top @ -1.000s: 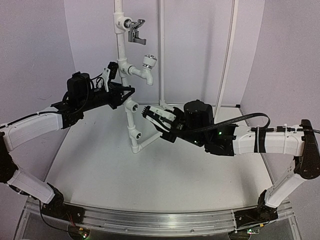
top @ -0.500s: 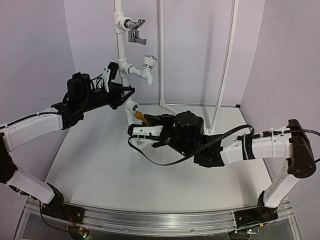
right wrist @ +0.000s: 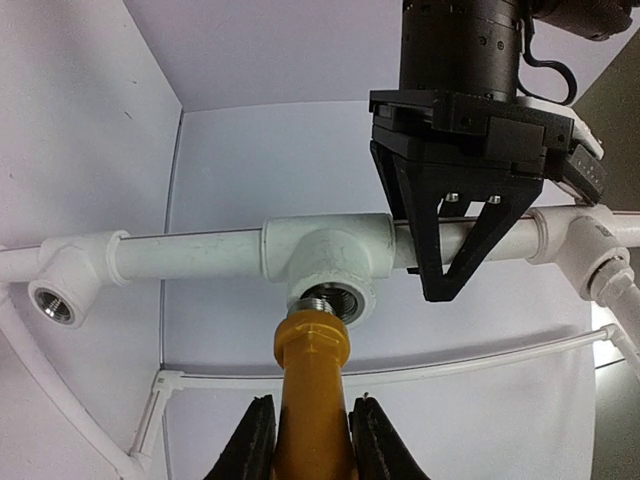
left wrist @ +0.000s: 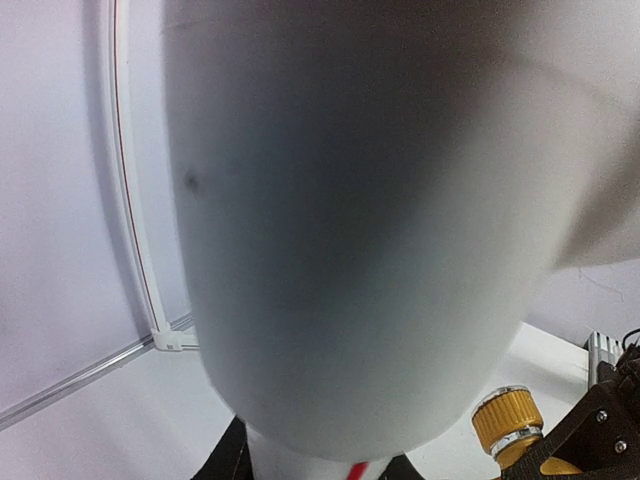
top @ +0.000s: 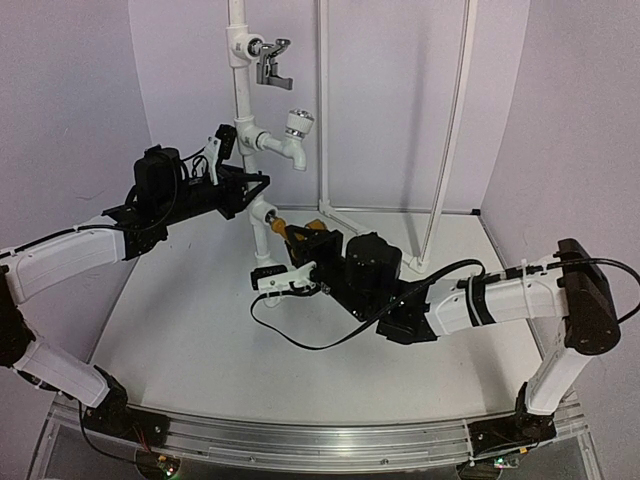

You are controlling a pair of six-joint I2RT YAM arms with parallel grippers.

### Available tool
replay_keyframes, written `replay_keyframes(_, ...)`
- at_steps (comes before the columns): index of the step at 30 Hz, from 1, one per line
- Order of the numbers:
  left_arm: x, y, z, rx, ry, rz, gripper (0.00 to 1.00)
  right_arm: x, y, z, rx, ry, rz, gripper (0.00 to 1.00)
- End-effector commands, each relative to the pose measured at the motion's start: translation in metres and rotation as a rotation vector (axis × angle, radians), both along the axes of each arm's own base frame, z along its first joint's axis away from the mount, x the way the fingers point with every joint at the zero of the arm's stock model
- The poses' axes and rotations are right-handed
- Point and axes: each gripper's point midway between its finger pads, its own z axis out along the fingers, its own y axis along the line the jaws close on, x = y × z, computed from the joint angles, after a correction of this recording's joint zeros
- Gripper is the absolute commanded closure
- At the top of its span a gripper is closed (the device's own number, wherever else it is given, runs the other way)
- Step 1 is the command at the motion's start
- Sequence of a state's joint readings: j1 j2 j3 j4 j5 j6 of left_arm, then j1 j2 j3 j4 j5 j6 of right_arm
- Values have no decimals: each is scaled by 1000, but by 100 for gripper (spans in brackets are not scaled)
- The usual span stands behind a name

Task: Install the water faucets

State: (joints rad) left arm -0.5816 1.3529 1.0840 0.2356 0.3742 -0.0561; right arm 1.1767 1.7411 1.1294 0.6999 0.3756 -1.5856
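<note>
The golden-brass tap is held in my right gripper, which is shut on its body. In the right wrist view the tap sits between my black fingers and its silver threaded end touches the mouth of the middle tee socket of the white pipe stand. The thread looks slightly off-centre, toward the socket's left rim. My left gripper is shut on the pipe just above that tee; its black jaws show in the right wrist view. In the left wrist view the blurred pipe fills the frame and the tap's end shows at bottom right.
A white plastic tap and a chrome lever tap are mounted higher on the stand. An open lower socket is near the base, and also shows in the right wrist view. A thin white tube frame stands behind.
My right gripper has turned and shifted a little sideways, with the golden tap at the middle tee socket. The left arm has not moved.
</note>
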Motion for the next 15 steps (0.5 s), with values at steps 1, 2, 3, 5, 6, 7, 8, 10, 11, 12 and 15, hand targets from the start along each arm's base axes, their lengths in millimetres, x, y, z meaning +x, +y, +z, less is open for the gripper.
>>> replay_keyframes(1,-21,-7,-35,-41,294,-65,100,5,-4,27,50,-89,-28,100)
replay_keyframes(2,-22,-7,-35,-40,294,-74,100,6,-4,26,46,-91,-29,100)
replay_keyframes(3,-24,-8,-35,-37,293,-85,100,8,-4,25,44,-92,-31,100)
replay_keyframes(5,-26,-9,-35,-32,287,-99,100,9,-4,25,51,-87,-21,100)
replay_keyframes(6,-27,-9,-35,-29,283,-105,100,9,-4,26,55,-84,-17,100)
replay_keyframes(7,-28,-9,-35,-28,279,-109,100,9,-3,25,56,-83,-15,100)
replay_keyframes(8,-29,-9,-35,-25,275,-113,100,10,-2,25,53,-83,-16,100)
replay_keyframes(10,-30,-10,-35,-20,270,-120,100,12,-2,24,54,-83,-11,100)
replay_keyframes(11,-31,-10,-36,-19,269,-124,100,12,-2,25,62,-77,-6,100)
replay_keyframes(12,-32,-10,-35,-19,267,-125,100,12,-2,25,63,-73,-2,100)
replay_keyframes(15,-34,-10,-35,-16,264,-138,100,12,0,24,61,-71,7,100)
